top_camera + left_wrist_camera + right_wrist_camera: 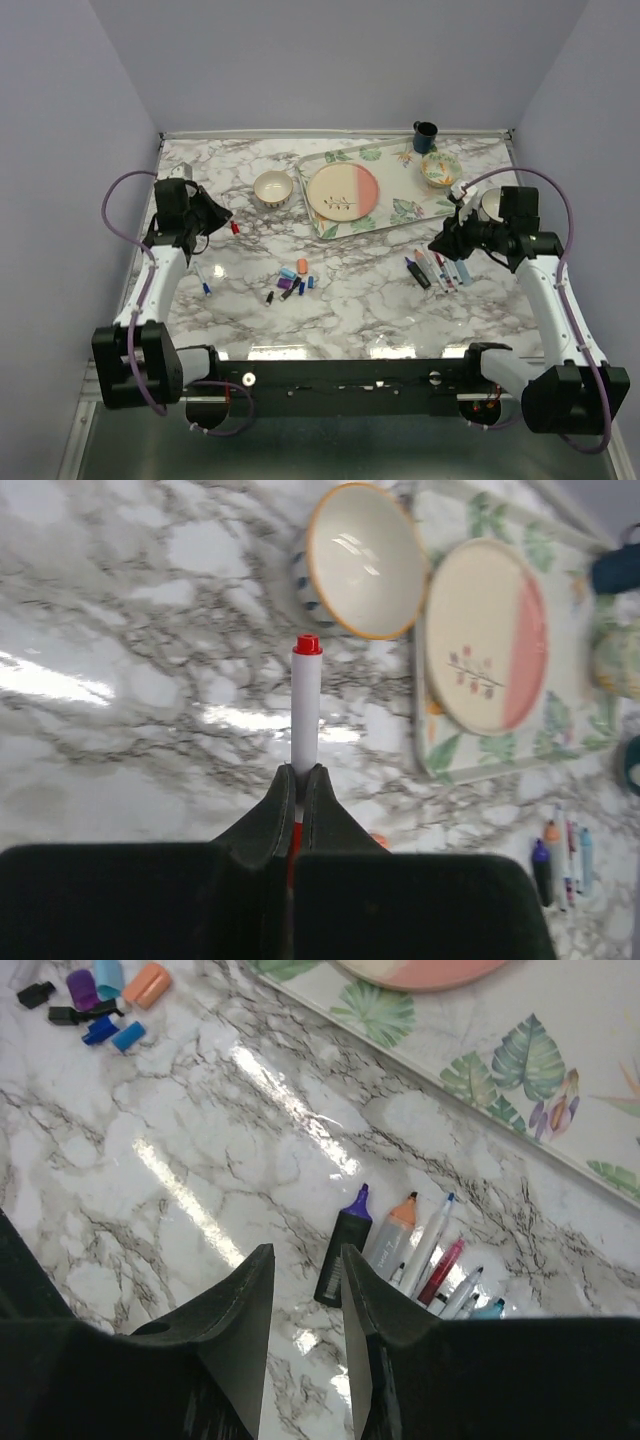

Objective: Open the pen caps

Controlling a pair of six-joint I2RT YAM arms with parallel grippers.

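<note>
Red-tipped white pen (306,705) is sitting clamped in left gripper (301,773); right gripper (305,1260) is hovering above row of pens (415,1250), fingers apart, holding nothing.

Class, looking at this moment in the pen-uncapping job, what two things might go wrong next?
1. The left gripper pinches the white pen near its middle, most of the barrel sticking out; pulling its red end may swivel it or slip it free.
2. The right gripper hangs part open well above the row of pens and may scatter them when it moves down.
</note>
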